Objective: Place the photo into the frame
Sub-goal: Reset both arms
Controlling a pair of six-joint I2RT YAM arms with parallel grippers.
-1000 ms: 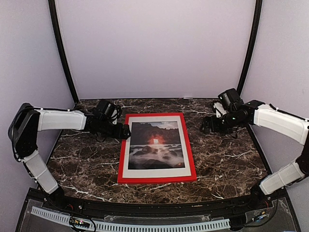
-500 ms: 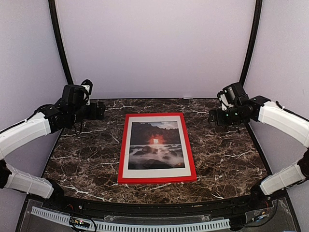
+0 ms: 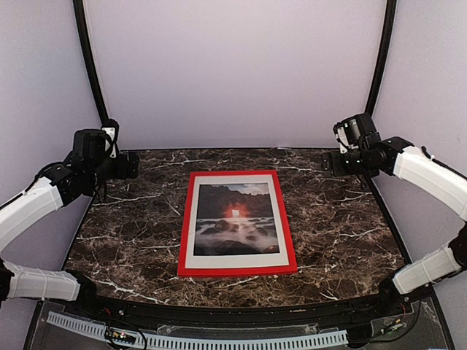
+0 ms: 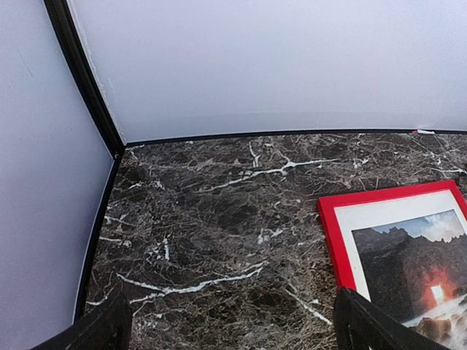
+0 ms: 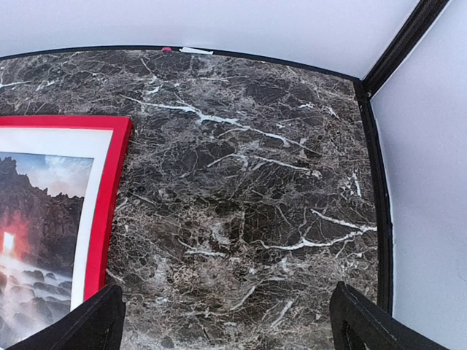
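Observation:
The red frame lies flat, front up, in the middle of the marble table. The photo, dark rocks with an orange glow, shows inside it within a white border. My left gripper hovers open above the table's far left, apart from the frame, nothing between its fingers. The frame's top left corner and the photo show at the right of the left wrist view. My right gripper hangs open above the far right, also empty. Its wrist view shows the frame's top right corner and the photo.
Dark marble table with white veins, closed in by pale walls and black corner posts. A black rail runs along the near edge by the arm bases.
My left gripper has left the frame's upper left edge, risen and drawn back to the far left. My right gripper has lifted and moved a little toward the back right.

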